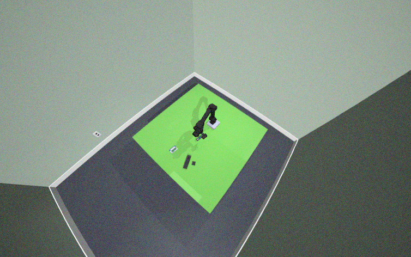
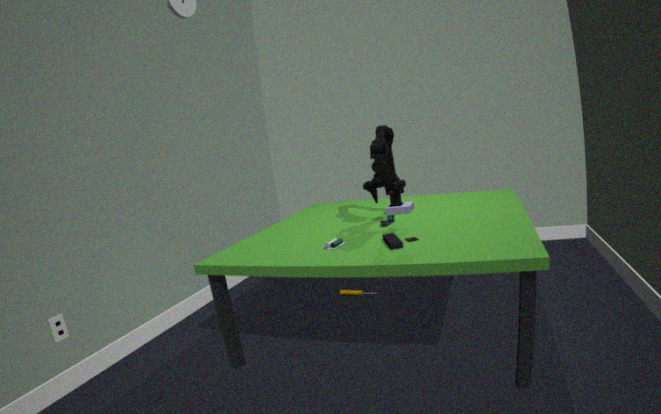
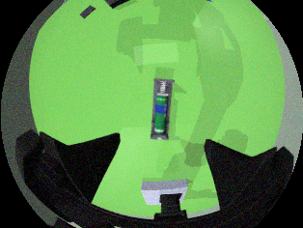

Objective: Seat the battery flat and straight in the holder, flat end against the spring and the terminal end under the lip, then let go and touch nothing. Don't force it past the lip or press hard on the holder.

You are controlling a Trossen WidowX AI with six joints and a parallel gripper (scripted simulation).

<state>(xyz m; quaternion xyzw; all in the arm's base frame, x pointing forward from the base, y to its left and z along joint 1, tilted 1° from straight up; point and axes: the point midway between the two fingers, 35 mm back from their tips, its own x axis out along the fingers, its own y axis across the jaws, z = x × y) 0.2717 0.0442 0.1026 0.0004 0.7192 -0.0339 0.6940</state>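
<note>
The grey holder [image 1: 197, 139] [image 2: 385, 224] [image 3: 152, 131] stands on the green table in front of the arm's base. The green battery [image 2: 390, 218] [image 3: 160, 117] with a blue band lies lengthwise inside it and looks straight in the wrist view. The coiled spring [image 3: 162, 87] shows at the holder's upper end there, beside one battery end. The other battery end is near the opposite end wall; whether it is under the lip is too small to tell. My gripper [image 1: 200, 135] [image 3: 163, 140] is wide open and empty, above the holder, its fingers apart from holder and battery.
A white tray-like item with a green part [image 1: 173, 149] [image 2: 336, 242] lies nearer the table's front edge. A black block [image 1: 186, 161] [image 2: 392, 240] and a small dark square [image 1: 193, 163] [image 2: 411, 239] [image 3: 88, 12] lie in front of the holder. The arm's pale base [image 1: 213, 124] [image 2: 400, 208] [image 3: 164, 185] is behind it.
</note>
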